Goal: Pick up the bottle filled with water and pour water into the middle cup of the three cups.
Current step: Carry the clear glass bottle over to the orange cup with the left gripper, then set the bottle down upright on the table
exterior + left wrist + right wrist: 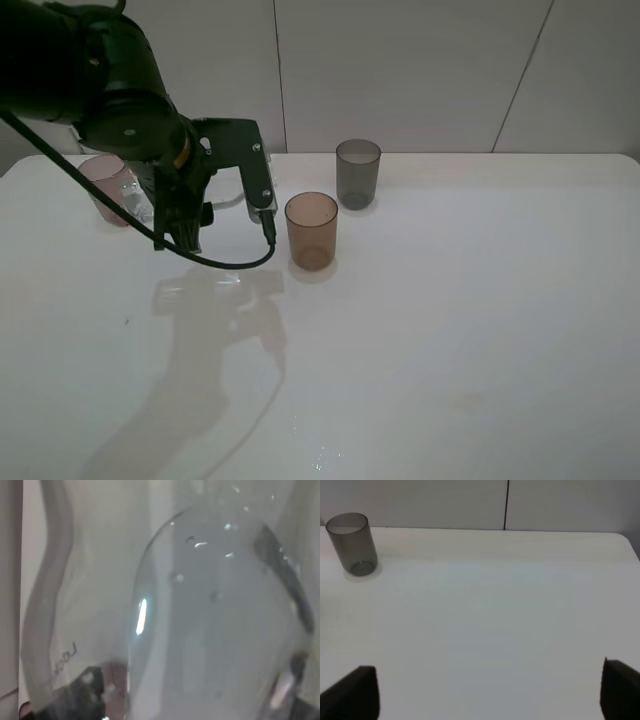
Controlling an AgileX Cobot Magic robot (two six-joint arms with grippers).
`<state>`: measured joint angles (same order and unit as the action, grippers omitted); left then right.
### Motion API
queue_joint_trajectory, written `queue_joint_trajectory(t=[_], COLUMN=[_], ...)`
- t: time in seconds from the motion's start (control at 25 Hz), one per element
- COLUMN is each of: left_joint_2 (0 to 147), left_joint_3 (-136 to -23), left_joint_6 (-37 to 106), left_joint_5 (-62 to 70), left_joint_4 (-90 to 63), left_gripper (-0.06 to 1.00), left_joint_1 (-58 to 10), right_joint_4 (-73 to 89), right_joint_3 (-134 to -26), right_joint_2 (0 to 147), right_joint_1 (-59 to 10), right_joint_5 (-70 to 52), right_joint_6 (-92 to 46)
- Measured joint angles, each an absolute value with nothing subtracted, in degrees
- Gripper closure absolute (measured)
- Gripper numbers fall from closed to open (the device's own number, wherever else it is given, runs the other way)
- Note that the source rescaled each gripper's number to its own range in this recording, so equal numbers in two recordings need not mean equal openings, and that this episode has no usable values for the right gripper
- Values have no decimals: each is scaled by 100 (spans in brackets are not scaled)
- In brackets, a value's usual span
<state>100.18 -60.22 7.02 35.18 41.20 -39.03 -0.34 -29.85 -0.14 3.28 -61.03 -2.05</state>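
Note:
The clear bottle [215,610] fills the left wrist view, pressed close between dark finger parts. From the high camera only a glassy bit of the bottle [135,200] shows beside the black left arm, whose gripper [165,215] is shut on it, right next to the pinkish-brown cup [103,180]. The amber middle cup [311,230] stands upright to the right of that arm, apart from it. Behind it stands the dark grey cup [358,173], which also appears in the right wrist view as the grey cup [352,542]. My right gripper [490,690] is open over bare table, fingertips wide apart.
The white table [450,320] runs to a white panelled wall at the back. The left arm's black cable [225,262] loops down near the amber cup. The arm's shadow falls on the table toward the front left.

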Motion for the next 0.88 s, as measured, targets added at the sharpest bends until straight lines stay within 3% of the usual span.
queue_joint_trajectory(t=[0.88], left_joint_2=[10659], left_joint_3=[-6465], left_joint_6=[720], left_joint_5=[3968], left_joint_4=[4628], left_gripper=[93], left_joint_1=[-4113], right_joint_4=[-34], right_joint_3=[-2985], right_joint_2=[-14], right_joint_1=[328], right_joint_5=[-6103], right_joint_6=[-205])
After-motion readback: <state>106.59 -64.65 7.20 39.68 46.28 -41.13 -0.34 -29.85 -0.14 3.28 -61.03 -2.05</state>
